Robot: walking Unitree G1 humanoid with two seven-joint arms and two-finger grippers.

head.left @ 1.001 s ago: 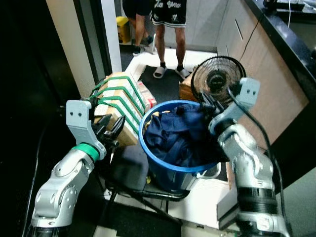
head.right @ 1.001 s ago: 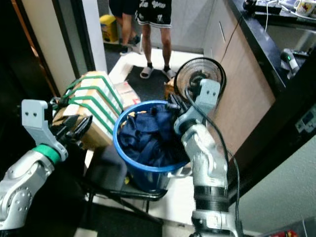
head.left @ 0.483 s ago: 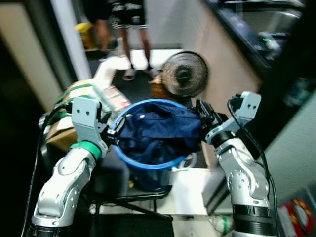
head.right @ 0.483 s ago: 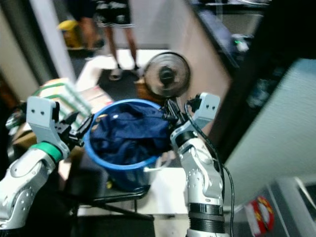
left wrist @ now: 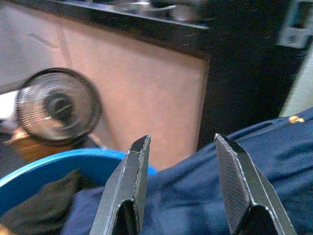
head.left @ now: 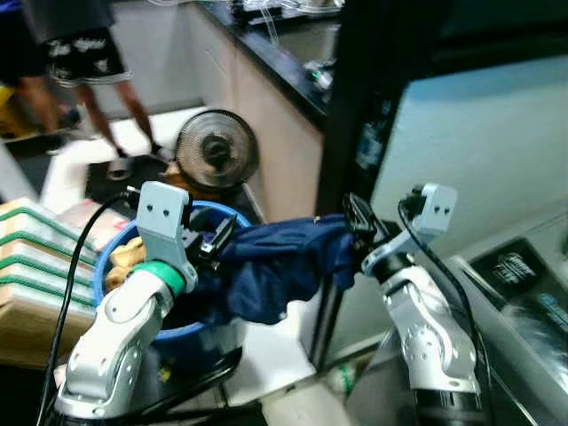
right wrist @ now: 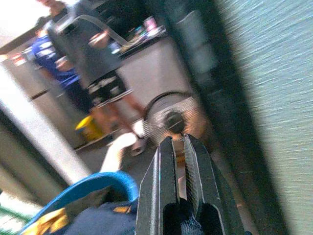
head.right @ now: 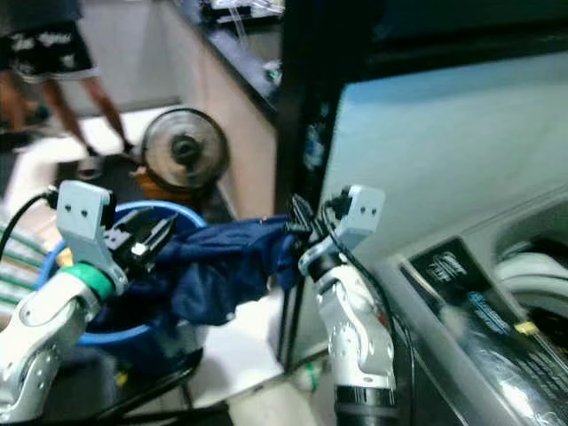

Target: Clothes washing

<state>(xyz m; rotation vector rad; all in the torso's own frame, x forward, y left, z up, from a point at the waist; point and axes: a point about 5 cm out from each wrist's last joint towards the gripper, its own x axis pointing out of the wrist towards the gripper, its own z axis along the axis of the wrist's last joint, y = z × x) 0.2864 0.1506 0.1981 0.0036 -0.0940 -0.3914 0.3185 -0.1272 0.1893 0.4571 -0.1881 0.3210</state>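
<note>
Apparently right pincer (head.left: 355, 216) gripping navy garment (head.left: 284, 266), arm held out

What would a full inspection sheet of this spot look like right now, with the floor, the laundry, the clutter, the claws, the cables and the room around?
Surface: pale floor under the basket, partly bare.
Job's things: navy garment stretched from the blue laundry basket toward the washing machine; more clothes left in the basket.
Clutter: floor fan; green-strapped crate.
Grippers: right claw pinched shut on the navy garment's edge; left claw open, fingers spread just above the cloth.
Cables: black cable along the left arm, another by the right wrist.
Surroundings: person's legs behind; dark countertop over wooden cabinets.
</note>
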